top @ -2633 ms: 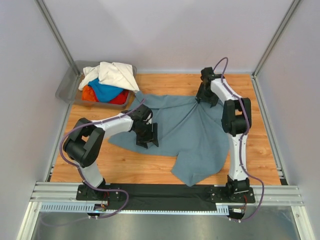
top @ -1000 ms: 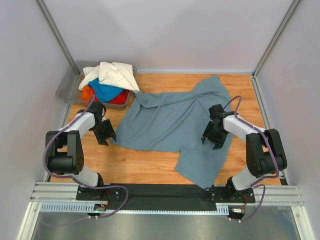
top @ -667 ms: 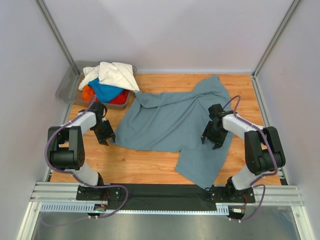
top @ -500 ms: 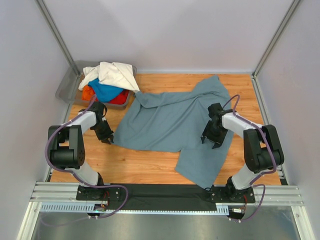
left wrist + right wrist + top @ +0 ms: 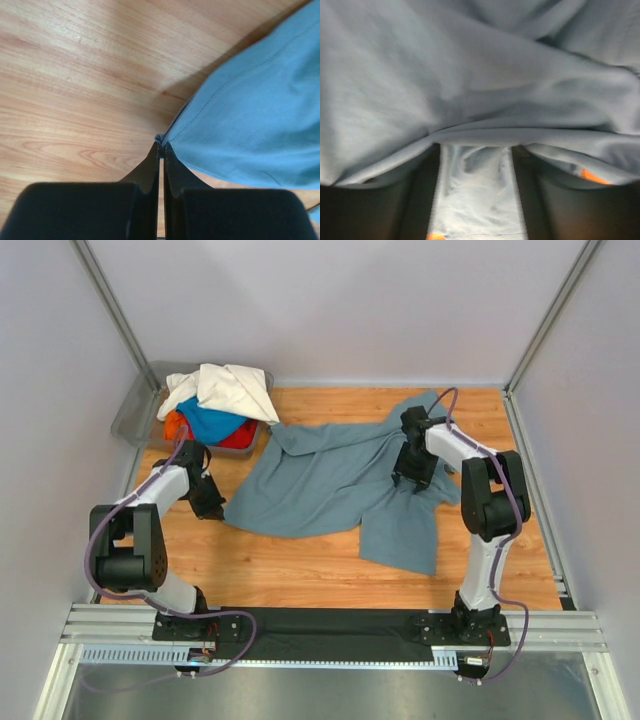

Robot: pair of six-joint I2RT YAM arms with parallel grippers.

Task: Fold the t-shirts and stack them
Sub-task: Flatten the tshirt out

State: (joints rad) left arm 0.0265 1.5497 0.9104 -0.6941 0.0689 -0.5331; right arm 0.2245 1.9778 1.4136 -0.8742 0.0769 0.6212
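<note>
Slate-blue t-shirt position relative to my two tools is the controlling relation for the coming move.

1. Left gripper: my jaws are pressed together, and their tips pinch the extreme corner of the shirt's hem. Nothing else is touched. Bare table lies to the left of the pinch point, and the whole garment extends from it toward my right arm.

2. Right gripper: my fingers stand partly apart. Cloth fills the gap and a thick fold lies across the tips. I cannot tell whether this is a firm clamp or cloth merely draped over the tool.

3. Layout, overhead view: the shirt lies rumpled on the middle of the table. Its long axis runs from the pinched near-left corner across to the far right, and over the middle right the right gripper sits on a bunched ridge. A loose flap trails toward the near edge.

4. Judgement: the left arm serves the left corner and the right arm the middle-right portion. Drawing them apart along that axis should flatten the cloth for folding.

5. Other t-shirts are heaped in the grey bin at the far-left corner, just beside the shirt's far-left edge.
</note>
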